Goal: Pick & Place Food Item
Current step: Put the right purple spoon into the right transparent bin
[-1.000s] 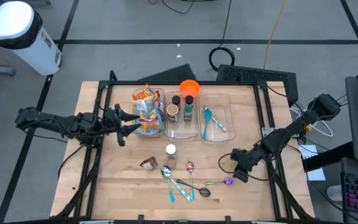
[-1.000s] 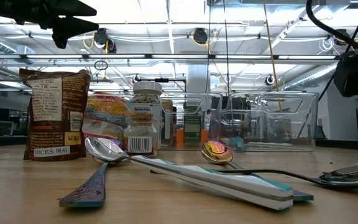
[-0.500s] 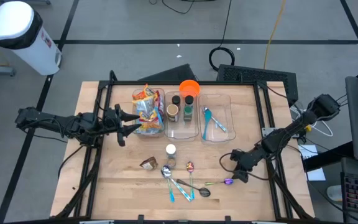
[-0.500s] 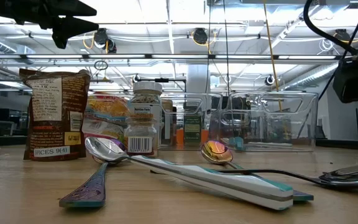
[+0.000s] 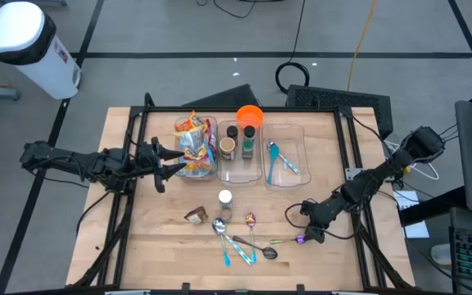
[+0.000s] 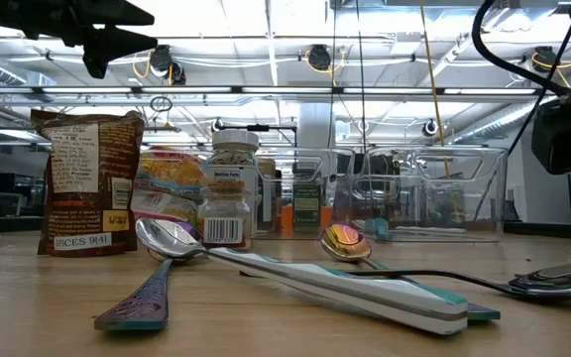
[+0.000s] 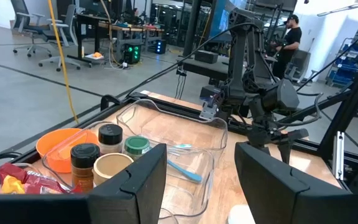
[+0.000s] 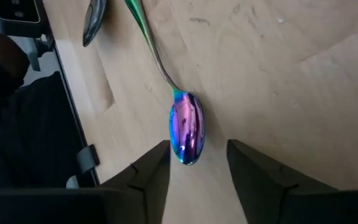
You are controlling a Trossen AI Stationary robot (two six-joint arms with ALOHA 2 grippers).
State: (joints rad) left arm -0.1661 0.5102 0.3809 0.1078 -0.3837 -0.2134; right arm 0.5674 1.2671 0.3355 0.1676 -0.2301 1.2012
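Three clear bins sit in a row toward 12 o'clock on the table (image 5: 150,246): snack packets (image 5: 193,141) in the left bin (image 5: 213,164), spice jars (image 5: 239,141) in the middle one, a teal spoon (image 5: 282,161) and another utensil in the right bin (image 5: 300,139). The iridescent spoon (image 8: 186,127) lies flat around 5 o'clock, its bowl framed by the right gripper (image 8: 197,163), fingers spread, handle running to 9. Bare wood is left beside it. The left gripper (image 5: 167,162), also spread, is parked at 9.

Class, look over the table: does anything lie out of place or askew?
Yes. Several spoons lie crossed over one another in a loose heap on the bare table, while only two utensils sit in the clear tray. An iridescent spoon lies apart from the heap, right below the open right claw.
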